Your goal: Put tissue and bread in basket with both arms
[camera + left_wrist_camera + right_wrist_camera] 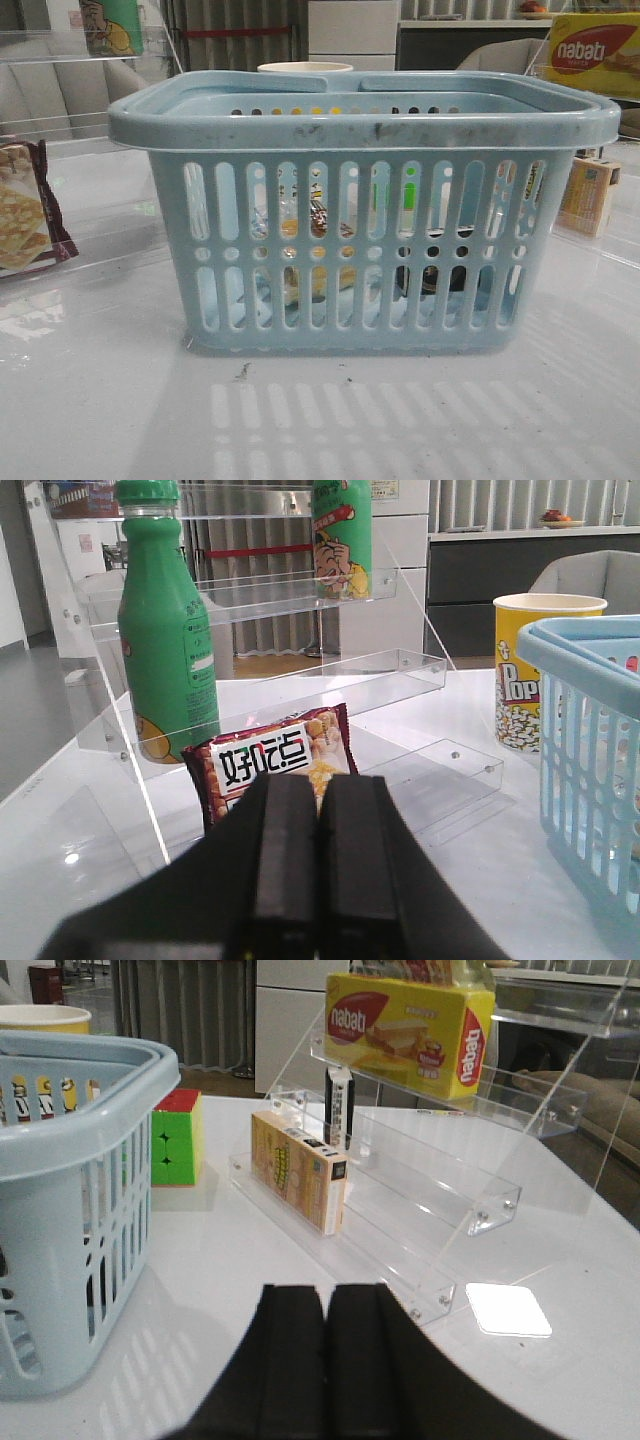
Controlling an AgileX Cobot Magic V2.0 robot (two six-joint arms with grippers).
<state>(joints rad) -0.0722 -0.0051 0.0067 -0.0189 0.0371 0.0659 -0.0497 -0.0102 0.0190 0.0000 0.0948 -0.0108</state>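
Both items seem already inside the basket [365,125]: bread [318,250] and dark tissue [440,270]. Left gripper [318,865] and right gripper [326,1355] are pressed together, empty.

A green bottle [165,630] stands on the clear acrylic shelf [300,590] above a maroon-edged cracker packet [275,765], near a popcorn cup [535,670].

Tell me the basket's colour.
Light blue basket with a scuffed rim, clearest in the front view.
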